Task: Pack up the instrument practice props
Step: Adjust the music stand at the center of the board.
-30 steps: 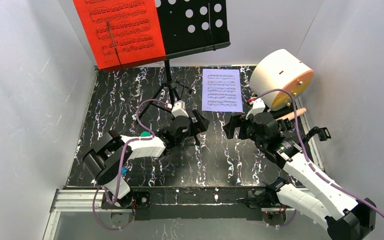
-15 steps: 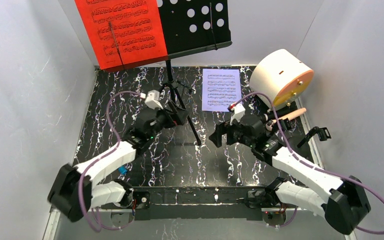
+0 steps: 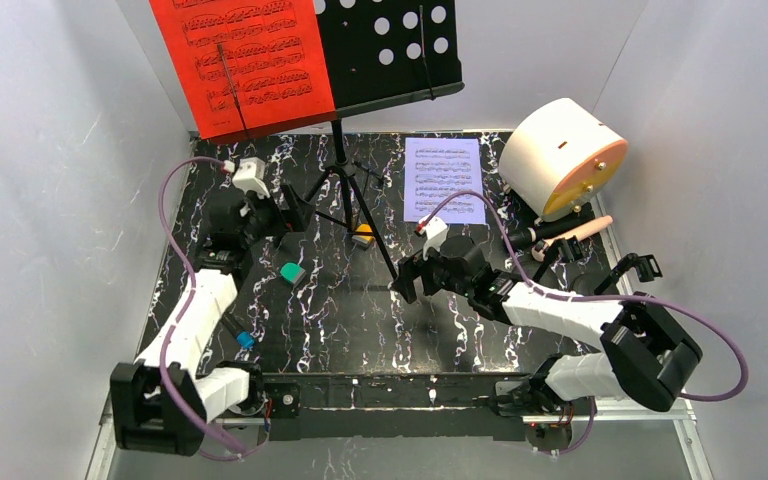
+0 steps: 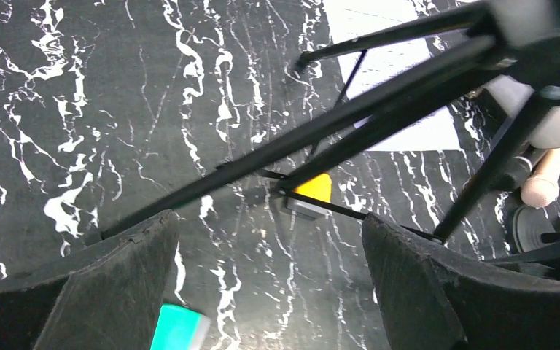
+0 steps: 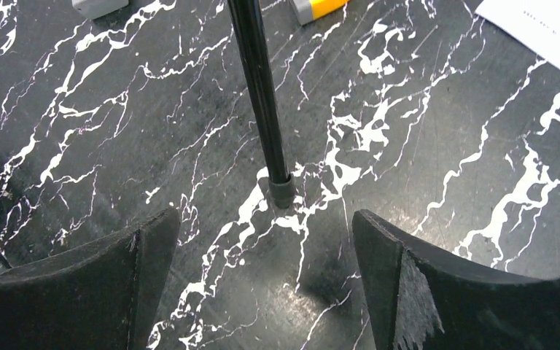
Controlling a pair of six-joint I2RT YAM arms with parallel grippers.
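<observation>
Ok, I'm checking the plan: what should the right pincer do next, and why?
Probably ease forward and close on the near leg of the music rack: the right pincer is open, and that leg's foot sits centred just beyond its fingertips, untouched.

The left hand [image 4: 270, 230] is spread wide, its two black fingers [image 4: 95, 292] at the lower corners with nothing between them. Beyond them, black tripod legs [image 4: 350, 118] run diagonally over the black, white-veined surface [image 4: 80, 109]. A yellow block [image 4: 312, 191] lies under the legs. A teal block [image 4: 179, 328] lies at the lower edge. A white music sheet [image 4: 423, 133] lies behind the legs, and a beige wooden handle end shows at the right edge.
</observation>
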